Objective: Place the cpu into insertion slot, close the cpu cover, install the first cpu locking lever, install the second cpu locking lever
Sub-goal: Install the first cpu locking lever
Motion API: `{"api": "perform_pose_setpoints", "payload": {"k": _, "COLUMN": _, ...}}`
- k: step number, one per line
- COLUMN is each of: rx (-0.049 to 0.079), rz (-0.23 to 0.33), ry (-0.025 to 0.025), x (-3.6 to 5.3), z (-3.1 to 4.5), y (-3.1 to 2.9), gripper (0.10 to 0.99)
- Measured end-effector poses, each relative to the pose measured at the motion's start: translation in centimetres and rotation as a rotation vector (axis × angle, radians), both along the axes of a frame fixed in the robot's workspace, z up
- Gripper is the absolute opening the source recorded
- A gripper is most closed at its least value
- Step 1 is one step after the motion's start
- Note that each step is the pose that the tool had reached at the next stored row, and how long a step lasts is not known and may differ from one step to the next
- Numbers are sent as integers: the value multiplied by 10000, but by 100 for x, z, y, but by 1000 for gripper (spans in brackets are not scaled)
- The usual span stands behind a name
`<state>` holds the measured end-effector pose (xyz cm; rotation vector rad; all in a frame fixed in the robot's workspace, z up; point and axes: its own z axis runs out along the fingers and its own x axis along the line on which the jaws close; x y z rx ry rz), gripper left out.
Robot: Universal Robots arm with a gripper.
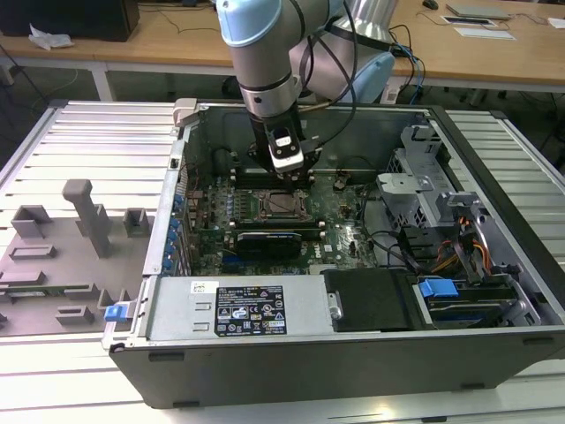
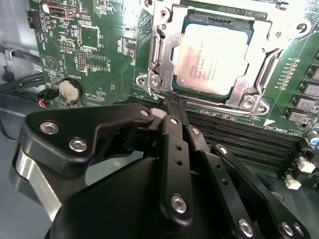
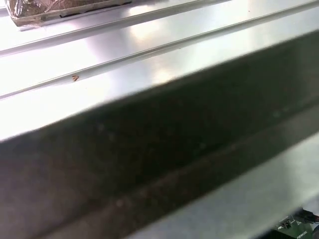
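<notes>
Open dark-grey metal computer case [image 1: 353,371] lying on a ribbed silver table [image 1: 88,132]. Light-blue and silver robot arm [image 1: 260,53] reaches down into it. Black gripper [image 1: 290,180] low over the green motherboard [image 1: 340,216], just beside the square shiny-rimmed insertion slot [image 1: 284,205]. Long black card [image 1: 269,240] near the slot. Grey plastic fixtures [image 1: 84,212] on the table at the exterior view's left

I'm in what looks like a robotics lab or test workshop, prob. the former: opened PC case [image 1: 353,375] on a ribbed alu bench [image 1: 97,141], grey jigs [image 1: 84,208] beside it, wooden desks [image 1: 177,40] w/ cables [image 1: 410,49] behind.
</notes>
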<state>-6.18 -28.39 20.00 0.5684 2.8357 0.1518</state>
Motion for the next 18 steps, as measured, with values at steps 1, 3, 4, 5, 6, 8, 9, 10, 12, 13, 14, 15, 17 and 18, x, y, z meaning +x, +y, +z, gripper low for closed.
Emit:
{"api": "perform_pose_setpoints", "payload": {"k": 1, "rx": 0, "rz": 0, "ry": -1, "x": 0, "z": 4, "y": 0, "gripper": 106}}
{"api": "perform_pose_setpoints", "payload": {"k": 3, "rx": 0, "rz": 0, "ry": 0, "x": 0, "z": 19, "y": 0, "gripper": 106}}
{"api": "perform_pose_setpoints", "payload": {"k": 4, "rx": 0, "rz": 0, "ry": 0, "x": 0, "z": 25, "y": 0, "gripper": 106}}
{"api": "perform_pose_setpoints", "payload": {"k": 5, "rx": 3, "rz": 0, "ry": -1, "x": 0, "z": 27, "y": 0, "gripper": 106}}
{"api": "perform_pose_setpoints", "payload": {"k": 6, "rx": 16, "rz": 3, "ry": -1, "x": 1, "z": 28, "y": -6, "gripper": 106}}
{"api": "perform_pose_setpoints", "payload": {"k": 8, "rx": 28, "rz": 0, "ry": -2, "x": 0, "z": 26, "y": -28, "gripper": 106}}
{"api": "perform_pose_setpoints", "payload": {"k": 9, "rx": 35, "rz": 1, "ry": -10, "x": 0, "z": 21, "y": -44, "gripper": 106}}
{"api": "perform_pose_setpoints", "payload": {"k": 10, "rx": 44, "rz": 1, "ry": -20, "x": 1, "z": 16, "y": -49, "gripper": 106}}
{"api": "perform_pose_setpoints", "payload": {"k": 12, "rx": 80, "rz": 0, "ry": -39, "x": 0, "z": 9, "y": -50, "gripper": 106}}
{"api": "perform_pose_setpoints", "payload": {"k": 13, "rx": 122, "rz": 3, "ry": -52, "x": 0, "z": 7, "y": -51, "gripper": 106}}
{"api": "perform_pose_setpoints", "payload": {"k": 14, "rx": 192, "rz": 5, "ry": -69, "x": 0, "z": 1, "y": -50, "gripper": 106}}
{"api": "perform_pose_setpoints", "payload": {"k": 15, "rx": 247, "rz": 6, "ry": -82, "x": 0, "z": -3, "y": -50, "gripper": 106}}
{"api": "perform_pose_setpoints", "payload": {"k": 17, "rx": 288, "rz": 7, "ry": -94, "x": 0, "z": -15, "y": -50, "gripper": 106}}
{"api": "perform_pose_setpoints", "payload": {"k": 18, "rx": 289, "rz": 9, "ry": -93, "x": 0, "z": -22, "y": -51, "gripper": 106}}
